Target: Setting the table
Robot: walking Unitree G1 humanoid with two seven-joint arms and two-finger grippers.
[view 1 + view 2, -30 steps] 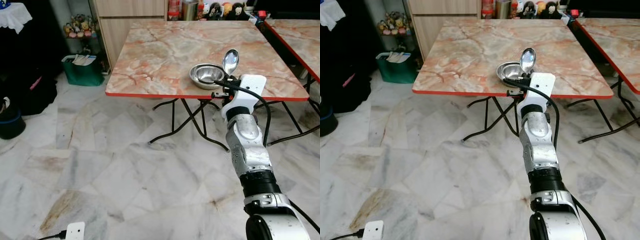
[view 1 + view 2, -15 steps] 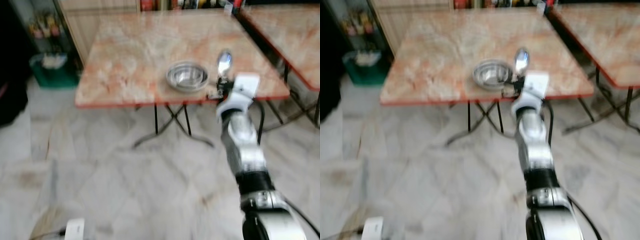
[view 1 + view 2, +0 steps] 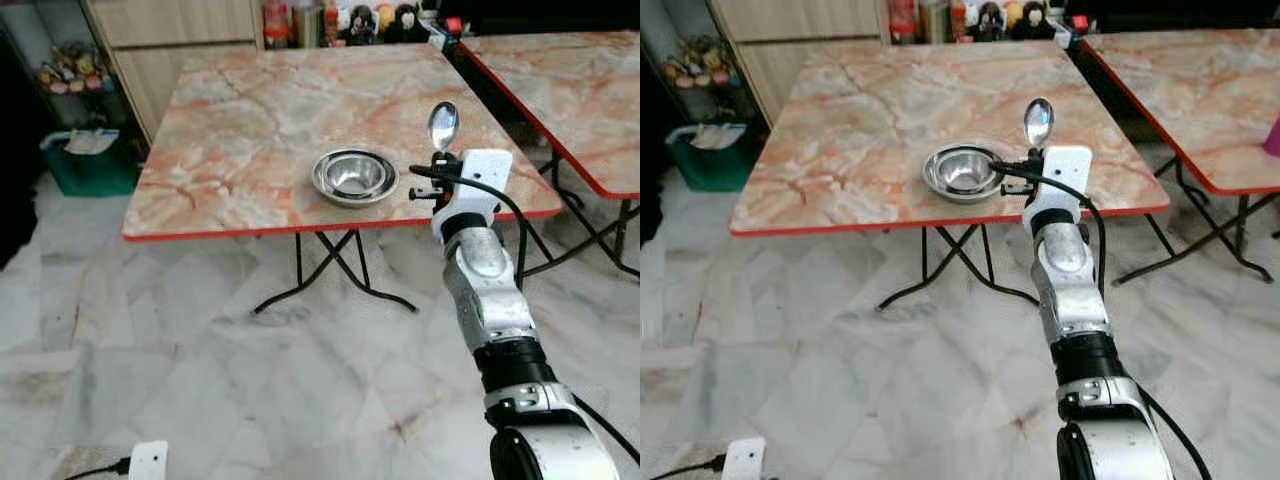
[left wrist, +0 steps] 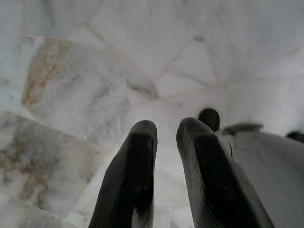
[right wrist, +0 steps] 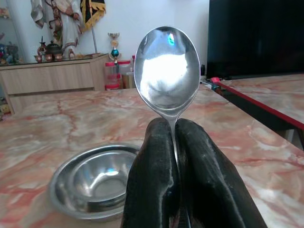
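Note:
A steel spoon stands upright, its handle pinched in my right gripper, which is shut on it just over the front right edge of the marble table. The right wrist view shows the spoon bowl above the black fingers. A steel bowl sits on the table near its front edge, just left of the spoon; it shows as the bowl in the wrist view. My left gripper hangs over the marble floor, its fingers nearly together with nothing between them.
A second marble table stands to the right with a narrow gap between. Folding metal legs cross under the near table. A green bin and a wooden cabinet stand at the back left. The white box above the floor is the housing on my left gripper.
The camera has moved closer and swung right, so the table sits more centred. The spoon stays held upright in the right gripper beside the bowl.

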